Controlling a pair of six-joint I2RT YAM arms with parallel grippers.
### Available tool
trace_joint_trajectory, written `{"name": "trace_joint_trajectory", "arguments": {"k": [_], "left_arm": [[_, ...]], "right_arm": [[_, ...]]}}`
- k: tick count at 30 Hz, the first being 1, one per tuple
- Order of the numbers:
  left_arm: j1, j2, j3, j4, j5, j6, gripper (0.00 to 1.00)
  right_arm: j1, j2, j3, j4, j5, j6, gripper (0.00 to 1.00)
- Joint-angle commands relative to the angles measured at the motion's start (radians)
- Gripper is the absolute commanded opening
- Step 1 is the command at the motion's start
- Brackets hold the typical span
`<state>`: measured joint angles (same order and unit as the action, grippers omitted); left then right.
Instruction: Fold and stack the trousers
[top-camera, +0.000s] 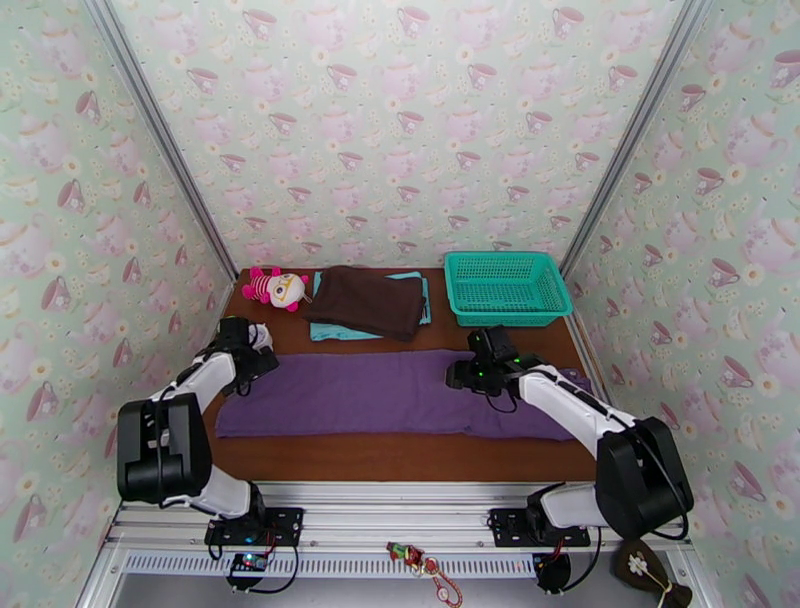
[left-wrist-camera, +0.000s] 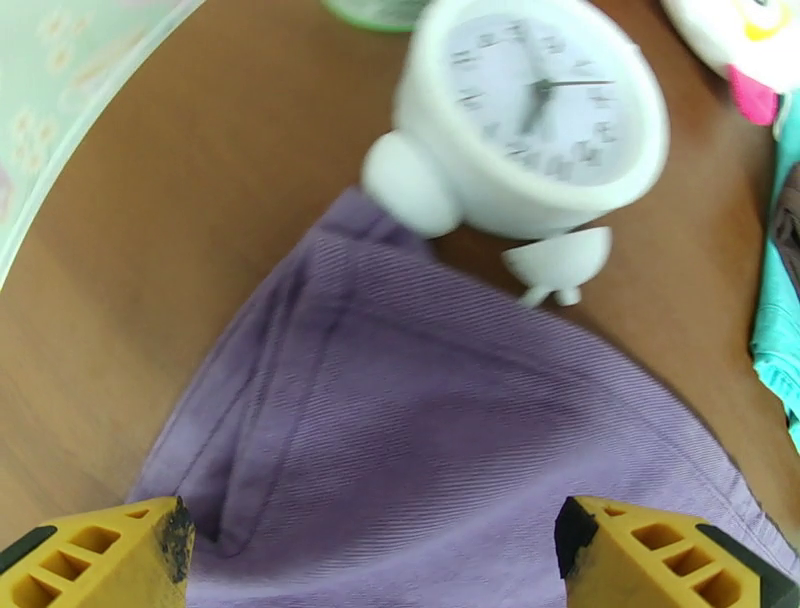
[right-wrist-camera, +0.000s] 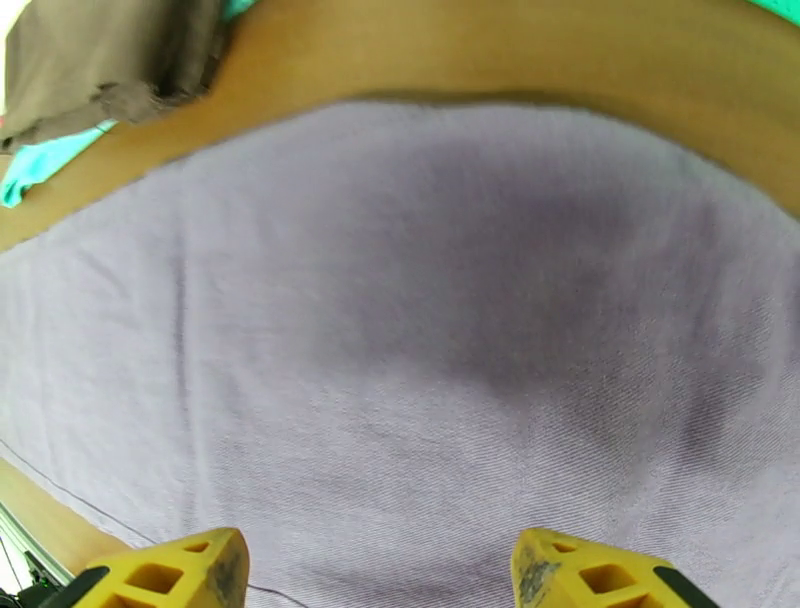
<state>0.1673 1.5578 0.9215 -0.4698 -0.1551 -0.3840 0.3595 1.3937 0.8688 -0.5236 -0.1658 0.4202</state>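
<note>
Top external: trousers (top-camera: 360, 392) laid flat, left gripper (left-wrist-camera: 370, 540) spread wide over their left end, right gripper (right-wrist-camera: 380, 565) spread over right half, probably staging a lengthwise fold.

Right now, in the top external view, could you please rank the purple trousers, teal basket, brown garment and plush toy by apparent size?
1. trousers
2. teal basket and brown garment, too alike to rank
3. plush toy

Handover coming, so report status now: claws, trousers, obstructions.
Left claw open over left end of long purple fabric trousers. Right claw open over right part. Round white alarm clock at trousers' left corner.
</note>
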Motion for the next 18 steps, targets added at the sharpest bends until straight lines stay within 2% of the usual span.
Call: {"name": "trace_joint_trajectory", "arguments": {"k": [1, 3, 7, 11, 15, 18], "left_arm": [[-0.003, 0.071, 0.050, 0.032, -0.045, 0.019, 1.00], [0.001, 0.105, 0.067, 0.042, -0.070, 0.023, 0.99], [0.011, 0.164, 0.123, 0.071, -0.064, 0.042, 0.97], [0.016, 0.218, 0.183, 0.040, -0.019, 0.039, 0.83], [0.028, 0.185, 0.146, 0.067, -0.045, 0.014, 0.78], [0.051, 0.185, 0.126, 0.087, -0.011, 0.010, 0.72]], "right_arm": [[0.000, -0.011, -0.029, 0.088, -0.060, 0.056, 0.73], [0.006, 0.002, -0.032, 0.129, -0.098, 0.081, 0.72], [0.054, 0.035, 0.022, 0.122, -0.075, 0.082, 0.73], [0.089, 0.068, 0.059, 0.120, -0.058, 0.088, 0.73], [0.097, 0.098, 0.058, 0.144, -0.068, 0.091, 0.73], [0.100, 0.129, 0.065, 0.145, -0.083, 0.083, 0.73]]}}
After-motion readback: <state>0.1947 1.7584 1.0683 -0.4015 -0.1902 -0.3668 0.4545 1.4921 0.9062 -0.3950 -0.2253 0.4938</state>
